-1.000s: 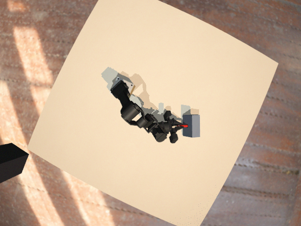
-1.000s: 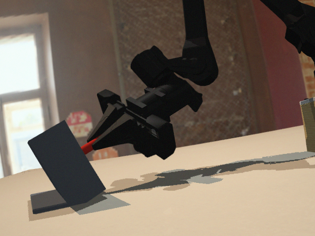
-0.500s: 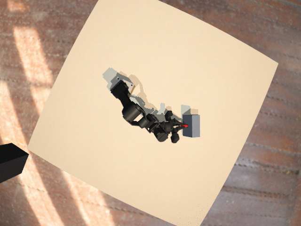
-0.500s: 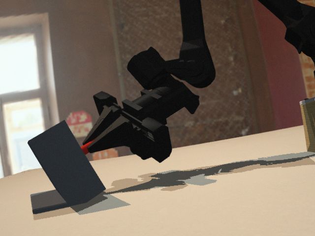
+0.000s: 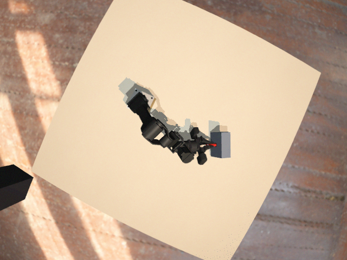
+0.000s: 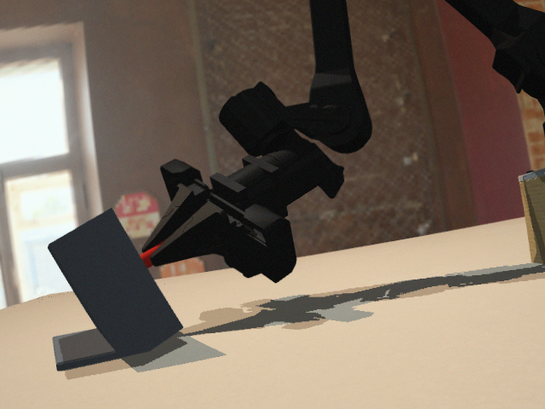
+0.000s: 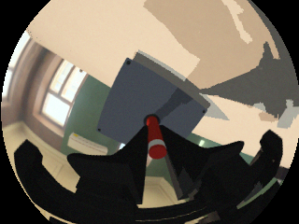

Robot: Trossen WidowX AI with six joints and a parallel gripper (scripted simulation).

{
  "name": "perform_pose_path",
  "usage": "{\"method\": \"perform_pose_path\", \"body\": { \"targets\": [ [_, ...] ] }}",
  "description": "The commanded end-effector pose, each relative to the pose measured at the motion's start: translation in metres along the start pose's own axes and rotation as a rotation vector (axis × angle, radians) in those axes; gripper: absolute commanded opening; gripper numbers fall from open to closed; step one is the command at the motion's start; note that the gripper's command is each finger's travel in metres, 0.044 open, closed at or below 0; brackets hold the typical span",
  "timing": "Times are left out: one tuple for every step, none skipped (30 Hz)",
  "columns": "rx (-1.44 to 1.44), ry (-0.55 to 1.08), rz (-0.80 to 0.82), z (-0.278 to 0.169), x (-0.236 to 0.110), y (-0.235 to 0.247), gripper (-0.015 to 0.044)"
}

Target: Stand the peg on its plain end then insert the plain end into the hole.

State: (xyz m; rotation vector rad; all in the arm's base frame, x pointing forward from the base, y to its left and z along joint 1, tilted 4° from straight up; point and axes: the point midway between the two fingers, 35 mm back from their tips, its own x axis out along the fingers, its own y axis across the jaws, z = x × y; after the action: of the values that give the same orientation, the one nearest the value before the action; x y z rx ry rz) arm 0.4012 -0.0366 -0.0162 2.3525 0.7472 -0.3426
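The red peg (image 5: 213, 145) (image 6: 148, 256) (image 7: 155, 136) has its white band (image 7: 157, 148) near my fingers. Its plain end points at the grey sloped panel (image 5: 222, 145) (image 6: 110, 281) (image 7: 137, 96) and meets the panel's face at the hole (image 7: 151, 119). Only a short red piece shows between fingertips and panel; how deep it sits is hidden. My gripper (image 5: 207, 145) (image 6: 154, 251) (image 7: 153, 129) is shut on the peg at its banded end, tilted down towards the panel face and close to it.
The panel stands on a flat dark base plate (image 6: 74, 348) on the beige table (image 5: 196, 70). The arm's base (image 5: 137, 101) is behind the gripper. A tan block (image 6: 533, 216) shows at the right edge. A black box (image 5: 11, 184) lies off the table's left corner.
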Motion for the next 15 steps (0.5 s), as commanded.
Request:
{"method": "perform_pose_path", "body": {
  "targets": [
    [0.0,0.0,0.0,-0.0002,-0.0003,0.0001,0.0131],
    [0.0,0.0,0.0,-0.0002,-0.0003,0.0001,0.0157],
    [0.0,0.0,0.0,-0.0002,-0.0003,0.0001,0.0184],
    [0.0,0.0,0.0,-0.0002,-0.0003,0.0001,0.021],
    [0.0,0.0,0.0,-0.0002,-0.0003,0.0001,0.0236],
    [0.0,0.0,0.0,-0.0002,-0.0003,0.0001,0.0263],
    [0.0,0.0,0.0,-0.0002,-0.0003,0.0001,0.0289],
    [0.0,0.0,0.0,-0.0002,-0.0003,0.0001,0.0315],
    [0.0,0.0,0.0,-0.0002,-0.0005,0.0001,0.0341],
    [0.0,0.0,0.0,-0.0001,-0.001,0.0002,0.0368],
    [0.0,0.0,0.0,-0.0001,-0.0017,0.0003,0.0394],
    [0.0,-0.001,0.0,0.0,-0.0026,0.0005,0.042],
    [0.0,-0.001,0.0,0.0001,-0.0038,0.0007,0.044],
    [0.0,-0.002,-0.001,0.0002,-0.0052,0.0009,0.044],
    [0.0,-0.002,-0.001,0.0003,-0.0066,0.0011,0.044]
  ]
}}
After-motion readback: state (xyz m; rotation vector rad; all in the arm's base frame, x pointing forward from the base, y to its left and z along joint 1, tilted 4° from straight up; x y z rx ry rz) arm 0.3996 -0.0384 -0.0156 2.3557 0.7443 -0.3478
